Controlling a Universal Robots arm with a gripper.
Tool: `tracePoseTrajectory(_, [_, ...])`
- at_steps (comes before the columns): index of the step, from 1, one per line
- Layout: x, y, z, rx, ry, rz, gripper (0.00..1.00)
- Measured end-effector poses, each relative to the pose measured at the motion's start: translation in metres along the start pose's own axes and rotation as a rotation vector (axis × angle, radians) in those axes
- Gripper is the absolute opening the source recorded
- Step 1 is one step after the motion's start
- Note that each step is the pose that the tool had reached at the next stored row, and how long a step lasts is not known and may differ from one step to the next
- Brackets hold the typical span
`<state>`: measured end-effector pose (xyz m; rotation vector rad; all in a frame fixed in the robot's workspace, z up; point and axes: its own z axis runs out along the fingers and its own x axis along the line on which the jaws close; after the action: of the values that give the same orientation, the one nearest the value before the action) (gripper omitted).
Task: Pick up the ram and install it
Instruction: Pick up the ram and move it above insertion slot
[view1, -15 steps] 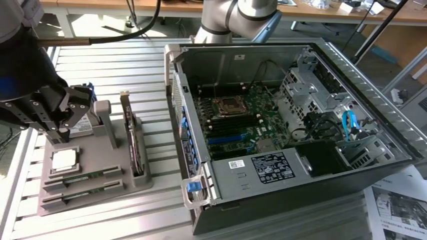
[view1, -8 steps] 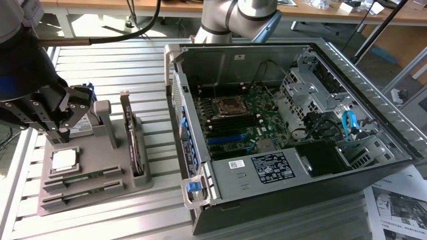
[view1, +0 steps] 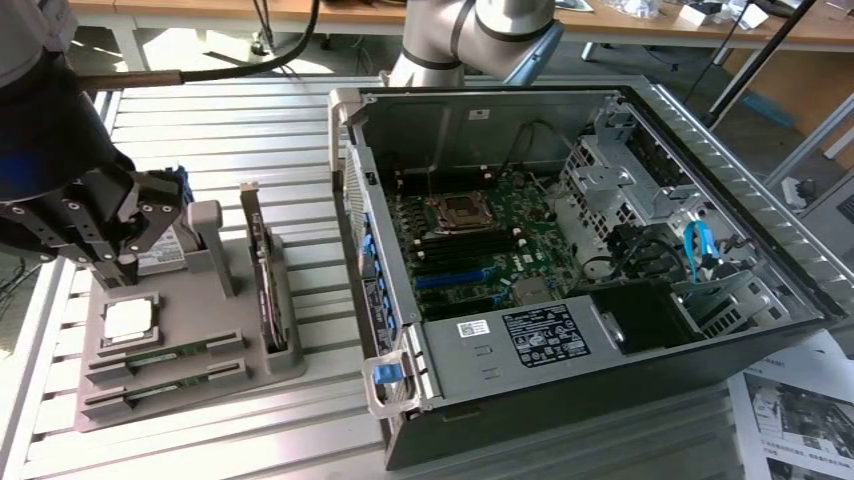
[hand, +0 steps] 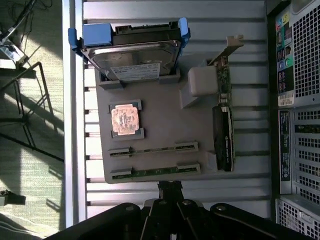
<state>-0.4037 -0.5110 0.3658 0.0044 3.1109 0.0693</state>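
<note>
Wrist view: thin green ram (hand: 154, 172) slotted in grey, perhaps plastic, tray (hand: 160, 120).

Open computer case (view1: 454, 130) on slatted table (view1: 267, 110). Grey holder (hand: 165, 125) beside it, bearing hard drive (hand: 131, 52), processor chip (hand: 124, 119), upright expansion card (hand: 223, 135).

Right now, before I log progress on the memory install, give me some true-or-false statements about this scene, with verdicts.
1. Two memory sticks lie in slots of the gray holder. True.
2. The tool holds a memory stick. False: it is shut on nothing, and both sticks are in the holder.
3. The computer case has its side open. True.
4. The hard drive sits inside the computer case. False: it stands in the holder.
</note>
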Motion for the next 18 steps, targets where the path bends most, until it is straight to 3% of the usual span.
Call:
tracePoseTrajectory(16, [0.0001, -0.0001, 0.0015, -0.0064, 0.0136, -0.302, 0.11])
tracePoseTrajectory(18, [0.0001, -0.0001, 0.002, -0.0064, 0.017, -0.372, 0.11])
